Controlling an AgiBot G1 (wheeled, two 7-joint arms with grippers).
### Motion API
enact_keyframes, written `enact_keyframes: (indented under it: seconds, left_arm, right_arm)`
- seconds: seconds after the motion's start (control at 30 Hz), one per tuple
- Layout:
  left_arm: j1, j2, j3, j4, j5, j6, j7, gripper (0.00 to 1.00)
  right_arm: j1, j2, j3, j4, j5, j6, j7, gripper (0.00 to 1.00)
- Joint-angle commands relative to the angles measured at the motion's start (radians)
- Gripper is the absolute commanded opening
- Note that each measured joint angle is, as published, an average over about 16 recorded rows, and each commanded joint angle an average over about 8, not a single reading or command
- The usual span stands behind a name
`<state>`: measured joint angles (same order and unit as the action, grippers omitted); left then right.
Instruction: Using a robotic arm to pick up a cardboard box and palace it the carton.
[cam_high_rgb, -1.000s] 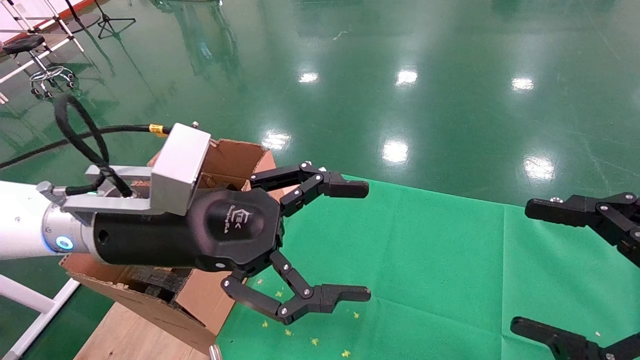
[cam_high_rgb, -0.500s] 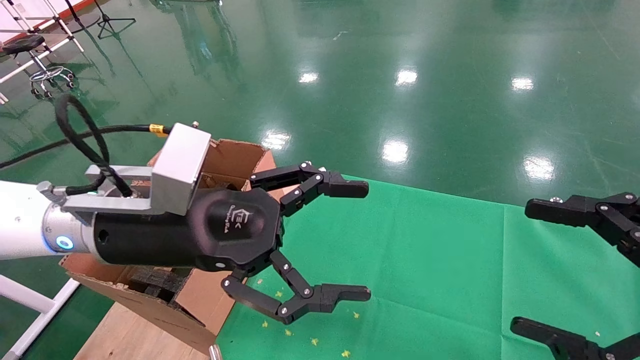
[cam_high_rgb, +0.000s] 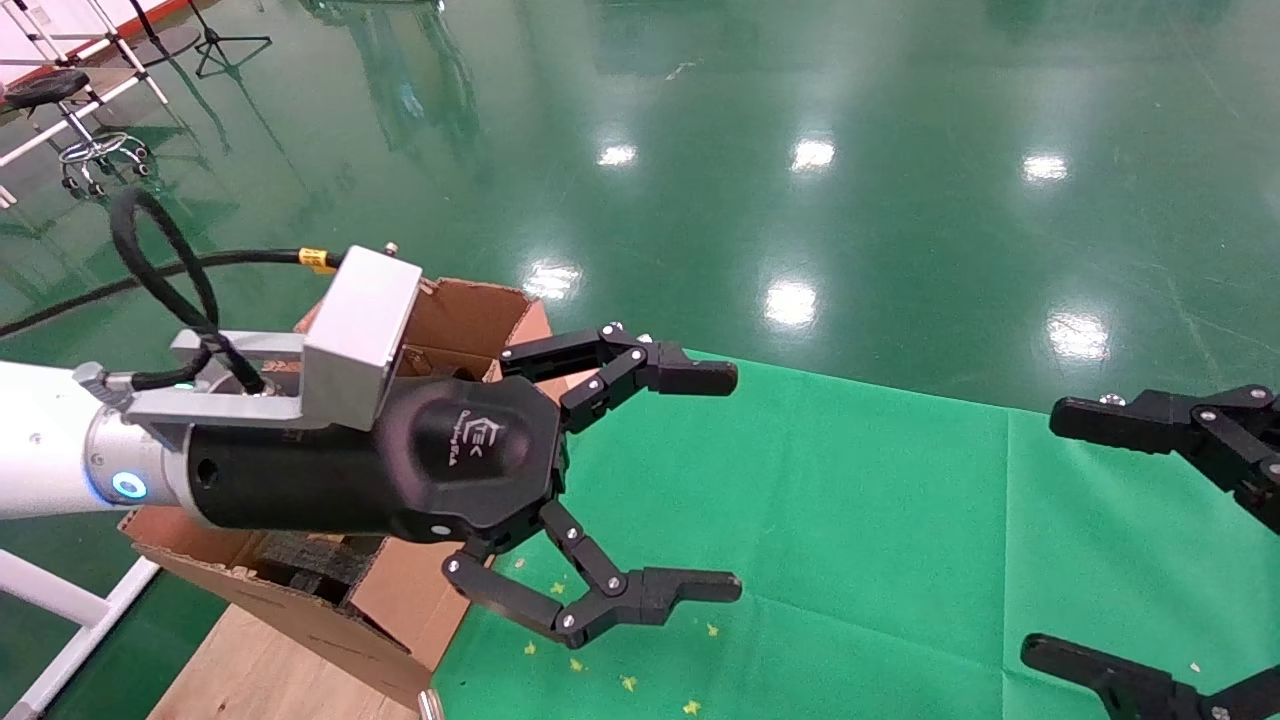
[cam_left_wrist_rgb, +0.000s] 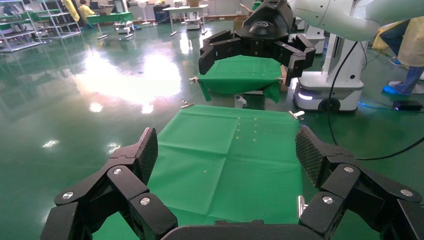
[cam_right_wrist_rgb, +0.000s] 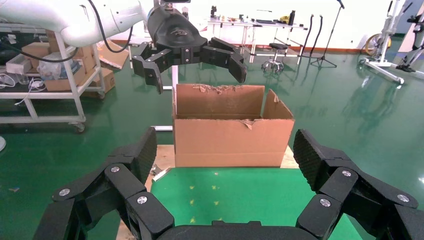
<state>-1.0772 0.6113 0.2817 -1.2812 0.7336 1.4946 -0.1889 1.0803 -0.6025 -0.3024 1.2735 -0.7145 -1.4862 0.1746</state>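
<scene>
The carton (cam_high_rgb: 470, 310) stands on a wooden board at the left end of the green cloth table (cam_high_rgb: 850, 520), with torn flaps and black foam (cam_high_rgb: 310, 565) inside. It also shows in the right wrist view (cam_right_wrist_rgb: 232, 140). My left gripper (cam_high_rgb: 737, 482) is open and empty, held above the cloth just right of the carton; its wrist is over the carton. It also shows in its own view (cam_left_wrist_rgb: 227, 150) and in the right wrist view (cam_right_wrist_rgb: 197, 77). My right gripper (cam_high_rgb: 1040, 535) is open and empty at the right edge. The small cardboard box is not in view.
The wooden board (cam_high_rgb: 250, 670) lies under the carton. A stool (cam_high_rgb: 60, 100) and stands are on the green floor at the far left. A shelf cart (cam_right_wrist_rgb: 50, 75) stands behind the carton. Small yellow marks dot the cloth.
</scene>
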Motion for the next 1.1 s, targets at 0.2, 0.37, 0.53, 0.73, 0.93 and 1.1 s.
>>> enact_keyframes:
  seconds: [0.2, 0.37, 0.53, 0.73, 0.93, 1.1]
  left_arm:
    - [0.0, 0.0, 0.0, 0.0, 0.0, 0.0, 0.0, 1.0]
    - [0.0, 0.0, 0.0, 0.0, 0.0, 0.0, 0.0, 1.0]
    - [0.0, 0.0, 0.0, 0.0, 0.0, 0.0, 0.0, 1.0]
    - [0.0, 0.0, 0.0, 0.0, 0.0, 0.0, 0.0, 1.0]
    - [0.0, 0.0, 0.0, 0.0, 0.0, 0.0, 0.0, 1.0]
    - [0.0, 0.0, 0.0, 0.0, 0.0, 0.0, 0.0, 1.0]
  right_arm:
    - [0.0, 0.0, 0.0, 0.0, 0.0, 0.0, 0.0, 1.0]
    - [0.0, 0.0, 0.0, 0.0, 0.0, 0.0, 0.0, 1.0]
    - [0.0, 0.0, 0.0, 0.0, 0.0, 0.0, 0.0, 1.0]
    - [0.0, 0.0, 0.0, 0.0, 0.0, 0.0, 0.0, 1.0]
    - [0.0, 0.0, 0.0, 0.0, 0.0, 0.0, 0.0, 1.0]
    - [0.0, 0.0, 0.0, 0.0, 0.0, 0.0, 0.0, 1.0]
